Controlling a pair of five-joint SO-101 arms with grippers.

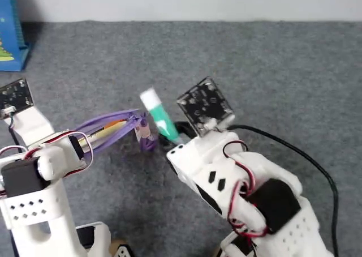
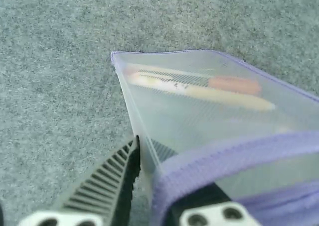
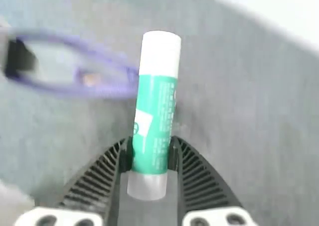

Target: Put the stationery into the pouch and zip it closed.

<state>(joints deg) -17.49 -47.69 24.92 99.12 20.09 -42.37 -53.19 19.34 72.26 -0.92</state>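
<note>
Fingers of the left gripper [image 2: 157, 173] are clamped on the pouch [image 2: 209, 121], one on each side of its clear wall close to the purple zip edge. We judge that this grip holds the pouch up and turns its mouth toward the other arm. The right gripper [image 3: 149, 149] pinches the glue stick [image 3: 155, 101] near its lower end, so most of the tube juts out past the fingertips, white end leading. We think that hold suits sliding it into the opening. Left of that leading end the pouch's mouth gapes, near the stick but, as far as we can tell, not touching it. We count one pouch and one glue stick. Inside the pouch lie slim pens [image 2: 199, 89], probably two, though we cannot separate them surely. The zip is not yet closed.
</note>
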